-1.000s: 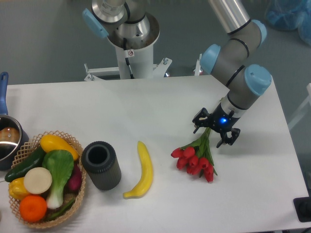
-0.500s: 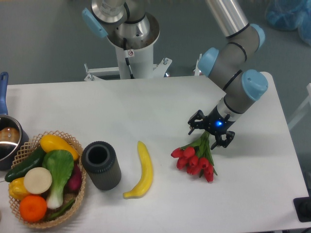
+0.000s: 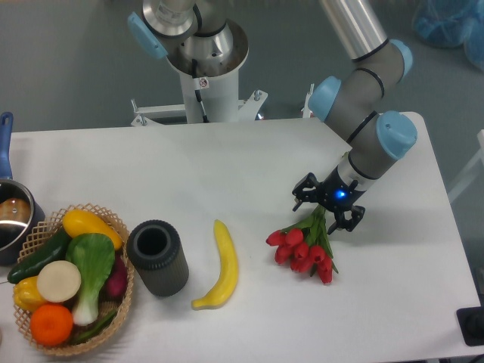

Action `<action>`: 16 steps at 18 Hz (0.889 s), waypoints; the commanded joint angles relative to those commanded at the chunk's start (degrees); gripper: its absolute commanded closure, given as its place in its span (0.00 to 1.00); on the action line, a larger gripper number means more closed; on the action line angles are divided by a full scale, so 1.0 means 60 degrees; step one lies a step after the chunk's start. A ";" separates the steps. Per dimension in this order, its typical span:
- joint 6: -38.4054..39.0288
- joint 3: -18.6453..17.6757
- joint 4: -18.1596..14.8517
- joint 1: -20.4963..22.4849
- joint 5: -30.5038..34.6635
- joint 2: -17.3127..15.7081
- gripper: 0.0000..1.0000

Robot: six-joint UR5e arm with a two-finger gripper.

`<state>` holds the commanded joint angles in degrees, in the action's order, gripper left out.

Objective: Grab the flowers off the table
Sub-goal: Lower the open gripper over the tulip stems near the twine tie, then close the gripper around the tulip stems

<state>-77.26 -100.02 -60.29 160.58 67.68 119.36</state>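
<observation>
The flowers [image 3: 303, 252], a bunch of red tulip buds with green stems, lie on the white table [image 3: 227, 162] right of centre, buds toward the front and stems pointing back-right. My gripper [image 3: 327, 205] hangs over the stem end, open, one finger on each side of the stems. Its blue light is lit. I cannot tell whether the fingers touch the stems.
A yellow banana [image 3: 220, 266] lies left of the flowers. Further left stands a black cylinder [image 3: 157, 257], then a wicker basket [image 3: 100, 214] of vegetables and fruit. A pot [image 3: 10, 217] sits at the left edge. The robot base [image 3: 204, 72] is behind the table.
My gripper has shifted a little to the left, settling over the stems; in the last half second it has barely moved. The flowers have stayed in place.
</observation>
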 joint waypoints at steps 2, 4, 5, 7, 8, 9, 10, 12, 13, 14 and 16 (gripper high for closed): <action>0.0000 0.0000 0.0000 -0.0044 0.0000 0.0015 0.00; 0.0000 0.0000 0.0000 -0.0044 -0.0015 0.0015 0.00; -0.0015 0.0000 0.0000 -0.0044 -0.0015 0.0000 0.00; -0.0015 -0.0015 0.0029 -0.0059 -0.0015 0.0015 0.02; -0.0015 -0.0015 0.0029 -0.0059 0.0000 0.0015 0.03; -0.0015 -0.0015 0.0029 -0.0059 0.0000 0.0029 0.04; -0.0029 -0.0015 0.0029 -0.0059 0.0000 0.0029 0.07; -0.0044 -0.0015 0.0044 -0.0059 0.0000 0.0044 0.08; -0.0058 -0.0015 0.0044 -0.0045 0.0000 0.0073 0.08; -0.0059 -0.0029 0.0059 -0.0059 0.0000 0.0073 0.09; -0.0059 -0.0058 0.0059 -0.0059 0.0000 0.0059 0.09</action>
<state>-77.61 -100.37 -59.94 160.22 67.68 119.71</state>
